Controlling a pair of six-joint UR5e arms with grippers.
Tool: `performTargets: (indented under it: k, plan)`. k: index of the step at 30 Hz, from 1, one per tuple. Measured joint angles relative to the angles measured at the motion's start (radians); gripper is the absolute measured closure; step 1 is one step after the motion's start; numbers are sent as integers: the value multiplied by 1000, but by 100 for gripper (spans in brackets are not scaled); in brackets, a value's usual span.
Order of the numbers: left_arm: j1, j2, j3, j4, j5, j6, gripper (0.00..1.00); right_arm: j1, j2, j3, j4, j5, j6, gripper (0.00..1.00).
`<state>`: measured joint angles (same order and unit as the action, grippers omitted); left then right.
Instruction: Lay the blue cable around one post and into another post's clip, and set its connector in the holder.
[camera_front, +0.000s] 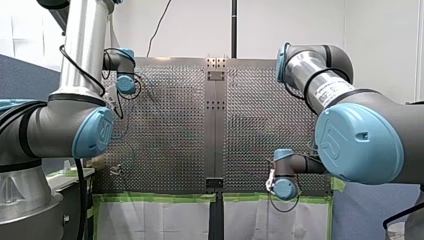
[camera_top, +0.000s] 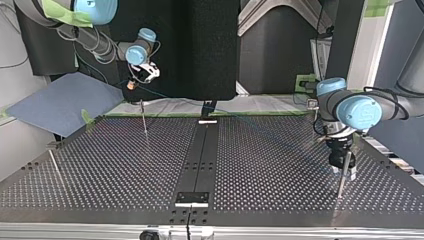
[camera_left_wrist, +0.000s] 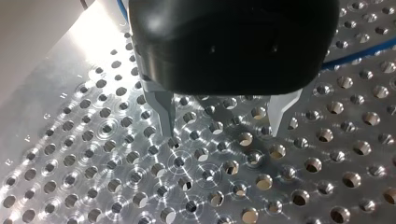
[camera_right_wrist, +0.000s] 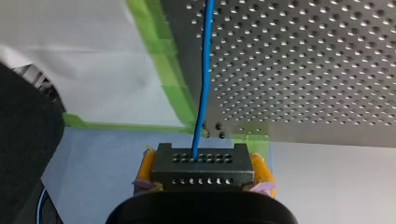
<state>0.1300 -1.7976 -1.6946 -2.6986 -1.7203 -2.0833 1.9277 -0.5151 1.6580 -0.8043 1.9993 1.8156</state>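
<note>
My right gripper (camera_right_wrist: 203, 164) has its yellow pads shut on a black connector block (camera_right_wrist: 201, 165). The blue cable (camera_right_wrist: 204, 74) leaves the block and runs out over the perforated table. In the top view my right gripper (camera_top: 143, 74) hangs off the table's far edge at the left, and the thin blue cable (camera_top: 167, 95) trails from it toward the right. My left gripper (camera_top: 344, 167) points down at the plate on the right, right beside a thin metal post (camera_top: 341, 184). Its metal fingers (camera_left_wrist: 164, 109) stand open just above the holes with nothing between them; a stretch of blue cable (camera_left_wrist: 369, 50) passes behind.
Two more thin posts stand on the plate: one (camera_top: 144, 119) near the far left, one (camera_top: 56, 167) leaning at the left edge. A black centre strip (camera_top: 200, 155) carries small brackets (camera_top: 192, 198). Green tape (camera_right_wrist: 173, 79) edges the plate.
</note>
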Motion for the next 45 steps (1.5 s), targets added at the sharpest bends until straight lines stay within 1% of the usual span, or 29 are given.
performTargets:
  k: [2,5,9,12,19,21,24,27,29,35,39,42,44,45]
  plan:
    - [0,0,0,0,0,0,1,-9,0,12,-4,-15,-15,100]
    - [0,0,0,0,0,0,1,-32,0,38,-25,-43,-42,100]
    - [0,0,0,0,0,3,1,-76,0,80,-68,-88,-87,100]
    - [-2,0,0,0,0,4,1,-105,0,95,-97,-117,-117,100]
    - [-2,0,0,0,0,6,1,-165,0,94,-156,-177,-176,100]
    - [-3,0,0,0,0,8,1,-182,0,89,-167,-194,-194,100]
    - [-3,0,0,-1,0,9,1,-200,2,83,-171,-217,-216,100]
    - [-3,0,0,-2,0,9,1,-207,9,79,-176,-242,-227,100]
    - [-3,0,0,-2,0,9,1,-208,17,78,-178,-256,-231,100]
    - [-2,0,0,-1,-2,9,1,-210,57,71,-187,-303,-249,100]
    - [-2,0,0,-2,-9,9,1,-209,88,63,-200,-334,-268,100]
    - [-3,0,0,-3,-12,9,1,-210,110,57,-204,-357,-268,100]
    - [-3,0,0,-3,-13,9,1,-211,119,55,-211,-372,-260,100]
    - [-3,0,0,-3,-13,9,1,-211,122,54,-216,-382,-252,100]
